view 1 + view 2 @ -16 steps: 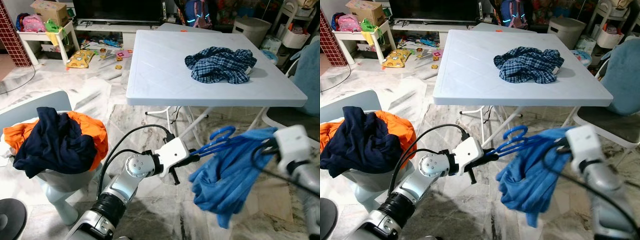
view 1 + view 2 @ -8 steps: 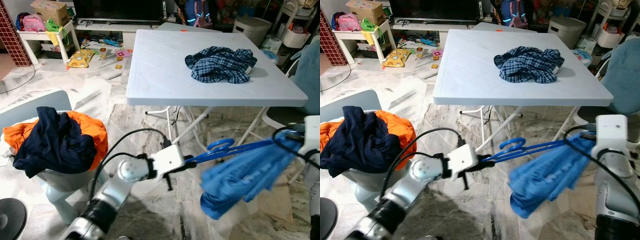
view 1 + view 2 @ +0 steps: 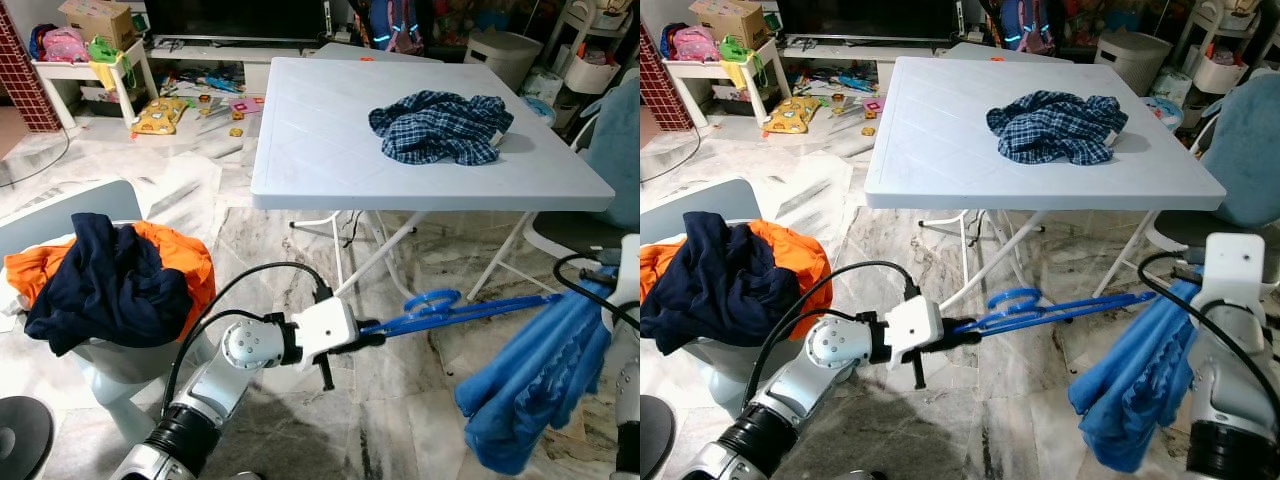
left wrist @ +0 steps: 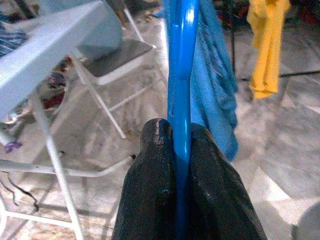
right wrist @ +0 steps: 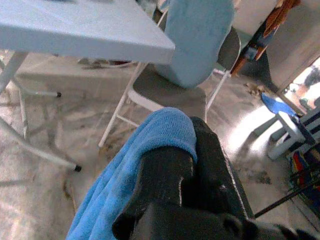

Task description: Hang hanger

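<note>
The left gripper (image 4: pixel 181 145) is clamping the bar of the blue plastic hanger (image 3: pixel 455 308), holding it low over the marble floor (image 3: pixel 390 420) in front of the pale blue folding surface (image 3: pixel 300 150). The right gripper (image 5: pixel 192 150) is pinching the blue cloth garment (image 3: pixel 535 375), which is hanging from that gripper beside the hanger's far end. Judged from this, the hanger is lifted but empty and not yet hung; no rail is visible. Nearby are lying a checked shirt (image 3: pixel 438 125) on the surface, a basket of dark and orange clothes (image 3: pixel 110 280), and a folding chair (image 5: pixel 170 92).
</note>
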Controlling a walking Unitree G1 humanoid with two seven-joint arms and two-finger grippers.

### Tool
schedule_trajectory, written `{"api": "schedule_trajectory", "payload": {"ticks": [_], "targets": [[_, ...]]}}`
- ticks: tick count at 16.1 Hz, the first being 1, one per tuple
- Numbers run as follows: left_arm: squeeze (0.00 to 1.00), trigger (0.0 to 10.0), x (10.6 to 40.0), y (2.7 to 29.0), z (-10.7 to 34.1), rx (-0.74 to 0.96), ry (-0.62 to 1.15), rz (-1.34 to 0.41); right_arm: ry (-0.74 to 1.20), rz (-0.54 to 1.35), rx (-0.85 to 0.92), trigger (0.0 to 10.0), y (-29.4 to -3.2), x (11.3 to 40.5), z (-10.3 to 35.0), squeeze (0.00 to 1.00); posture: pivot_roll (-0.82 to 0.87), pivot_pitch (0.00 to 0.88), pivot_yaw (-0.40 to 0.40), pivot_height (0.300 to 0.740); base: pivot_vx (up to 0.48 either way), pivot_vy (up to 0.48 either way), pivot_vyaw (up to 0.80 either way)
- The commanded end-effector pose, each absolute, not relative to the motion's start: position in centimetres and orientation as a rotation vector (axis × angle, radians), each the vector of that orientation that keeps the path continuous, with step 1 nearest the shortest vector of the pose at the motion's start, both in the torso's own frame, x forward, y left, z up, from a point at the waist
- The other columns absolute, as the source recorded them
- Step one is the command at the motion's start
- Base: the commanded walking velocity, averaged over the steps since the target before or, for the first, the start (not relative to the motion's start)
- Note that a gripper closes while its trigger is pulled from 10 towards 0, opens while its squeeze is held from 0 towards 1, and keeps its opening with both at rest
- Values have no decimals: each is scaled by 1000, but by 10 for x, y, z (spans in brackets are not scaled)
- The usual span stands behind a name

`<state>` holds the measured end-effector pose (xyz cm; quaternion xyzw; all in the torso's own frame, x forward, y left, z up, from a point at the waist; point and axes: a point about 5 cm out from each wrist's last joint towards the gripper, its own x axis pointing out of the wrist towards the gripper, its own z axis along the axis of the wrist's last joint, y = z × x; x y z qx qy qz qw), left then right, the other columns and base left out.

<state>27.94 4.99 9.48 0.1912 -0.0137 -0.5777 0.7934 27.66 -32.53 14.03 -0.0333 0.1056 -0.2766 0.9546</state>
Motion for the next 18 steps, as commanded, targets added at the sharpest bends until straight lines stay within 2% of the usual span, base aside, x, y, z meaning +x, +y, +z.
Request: {"api": "schedule_trajectory", "payload": {"ticks": [1, 3, 4, 5, 6, 7, 8, 9, 16, 17, 18], "targets": [[0, 0, 290, 52, 110, 379, -118, -1108, 217, -574, -49, 0, -327, 270, 137, 0, -7, 0, -78, 740, 0, 0, 0], [0, 0, 307, 60, 117, 253, -100, -835, 221, -568, -42, 0, -323, 262, 129, 0, -13, 0, -75, 740, 0, 0, 0], [0, 0, 314, 68, 116, 152, -58, -684, 175, -518, -9, 0, -314, 258, 131, 0, -14, 0, -70, 740, 0, 0, 0], [0, 0, 316, 71, 115, 135, -42, -598, 132, -479, -17, 0, -307, 255, 134, 0, -14, 0, -63, 740, 0, 0, 0], [0, 2627, 317, 73, 113, 131, -33, -552, 108, -460, -23, 0, -303, 253, 136, 0, -14, 0, -59, 740, 0, 0, 0], [0, 4745, 317, 74, 114, 126, -34, -529, 88, -448, -24, 0, -300, 250, 138, 0, -12, 0, -55, 740, 0, 0, 0], [0, 9451, 316, 73, 114, 107, -33, -519, 51, -429, -14, 0, -295, 247, 142, 0, -8, 0, -48, 740, 0, 0, 0], [0, 10000, 314, 72, 116, 93, -44, -522, -16, -386, -6, 0, -285, 240, 150, 0, -2, 0, -41, 740, 0, 0, 0], [0, 10000, 317, 89, 130, 26, -61, -479, -124, -238, -33, 118, -255, 206, 171, 0, 2, 0, -13, 740, 0, 0, 0], [0, 10000, 318, 89, 132, 26, -66, -481, -117, -208, -27, 6941, -251, 205, 171, 0, -3, 0, -6, 740, 0, 0, 0], [0, 10000, 318, 88, 134, 21, -70, -482, -110, -186, -33, 10000, -249, 205, 171, 0, -5, 0, -4, 740, 0, 0, 0]]}}
